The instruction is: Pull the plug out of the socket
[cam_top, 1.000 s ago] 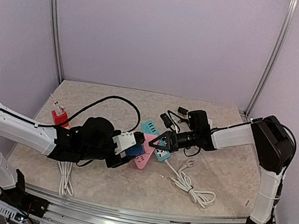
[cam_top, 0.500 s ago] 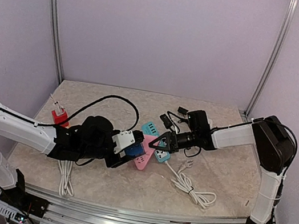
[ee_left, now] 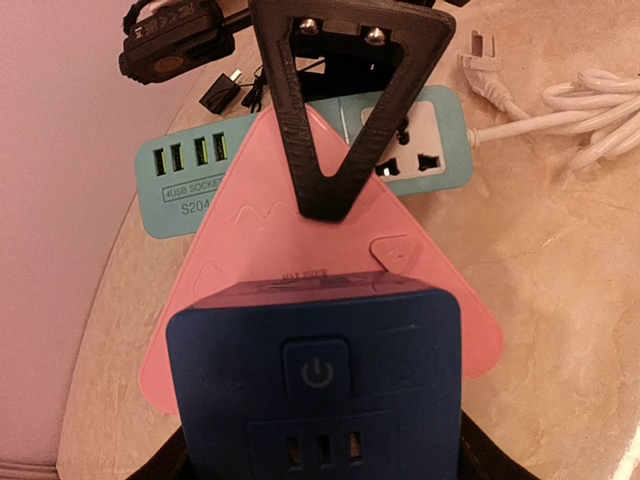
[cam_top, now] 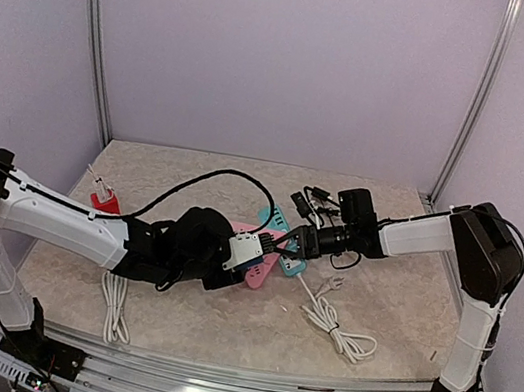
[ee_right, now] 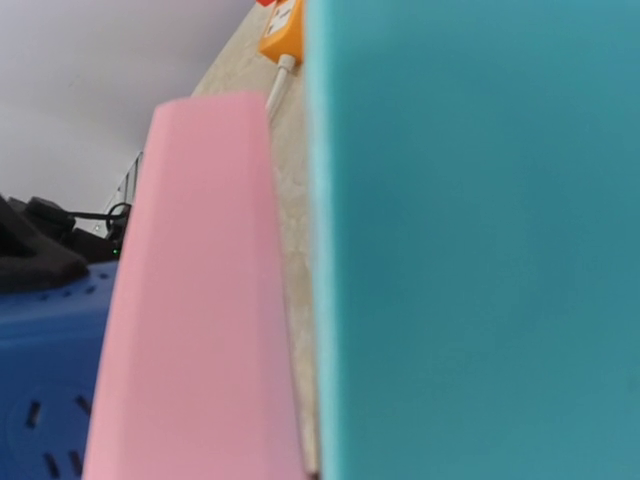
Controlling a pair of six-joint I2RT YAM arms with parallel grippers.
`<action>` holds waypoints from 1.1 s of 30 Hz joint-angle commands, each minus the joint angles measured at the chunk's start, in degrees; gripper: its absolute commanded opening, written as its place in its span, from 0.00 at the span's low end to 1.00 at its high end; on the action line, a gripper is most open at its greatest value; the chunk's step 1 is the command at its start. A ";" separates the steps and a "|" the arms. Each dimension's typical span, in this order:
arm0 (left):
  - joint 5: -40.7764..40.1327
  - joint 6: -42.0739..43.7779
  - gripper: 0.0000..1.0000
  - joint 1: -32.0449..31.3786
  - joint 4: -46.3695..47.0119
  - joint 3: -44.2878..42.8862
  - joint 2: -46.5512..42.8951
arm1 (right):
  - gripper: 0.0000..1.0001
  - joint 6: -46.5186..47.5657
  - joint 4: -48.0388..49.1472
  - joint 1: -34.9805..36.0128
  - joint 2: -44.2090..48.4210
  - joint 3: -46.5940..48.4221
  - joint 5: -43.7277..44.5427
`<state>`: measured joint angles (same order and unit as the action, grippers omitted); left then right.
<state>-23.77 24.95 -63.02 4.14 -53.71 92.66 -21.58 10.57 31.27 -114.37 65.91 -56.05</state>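
Held up off the table, pink triangular socket (ee_left: 300, 240) with rounded corners, overlapping a teal power strip (ee_left: 190, 185) at the far tip. Held in the left gripper, blue square plug block (ee_left: 315, 385), showing a power button and three small slots on top.

Top view: even, diffuse light, sharp throughout; faint soft shadows under the arms on the surface (cam_top: 394, 311).
Left wrist: warm cast, blue block (ee_left: 315, 390) crisp.
Right wrist: too close; teal block (ee_right: 480, 240) and pink block (ee_right: 200, 320) blurred, featureless.
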 commanded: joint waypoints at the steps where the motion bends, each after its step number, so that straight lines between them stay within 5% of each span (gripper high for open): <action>1: 10.41 4.42 0.07 -3.73 19.41 0.56 -6.64 | 0.00 -0.40 -5.86 0.56 -1.77 -0.20 14.15; 7: 16.80 1.93 0.07 -2.63 27.28 6.69 -12.74 | 0.00 -0.70 -5.05 0.55 -2.18 -0.30 13.69; 13: 11.61 3.72 0.06 -1.97 9.54 -5.40 -7.23 | 0.00 0.72 -7.11 0.60 -1.61 -0.14 15.38; 18: 15.63 -0.05 0.06 -0.38 0.17 -11.56 -3.57 | 0.00 1.92 -8.71 0.56 -1.13 -0.20 17.89; 28: 18.71 5.97 0.07 -2.00 23.39 5.33 -13.27 | 0.00 1.64 -8.44 0.56 -2.11 0.53 17.38; 33: 14.50 2.92 0.05 -0.45 6.65 -8.95 -7.51 | 0.00 1.87 -9.09 0.55 -1.46 0.67 18.17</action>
<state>-15.68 24.45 -61.06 5.91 -47.57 85.60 -20.93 6.61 33.04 -113.38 66.76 -55.11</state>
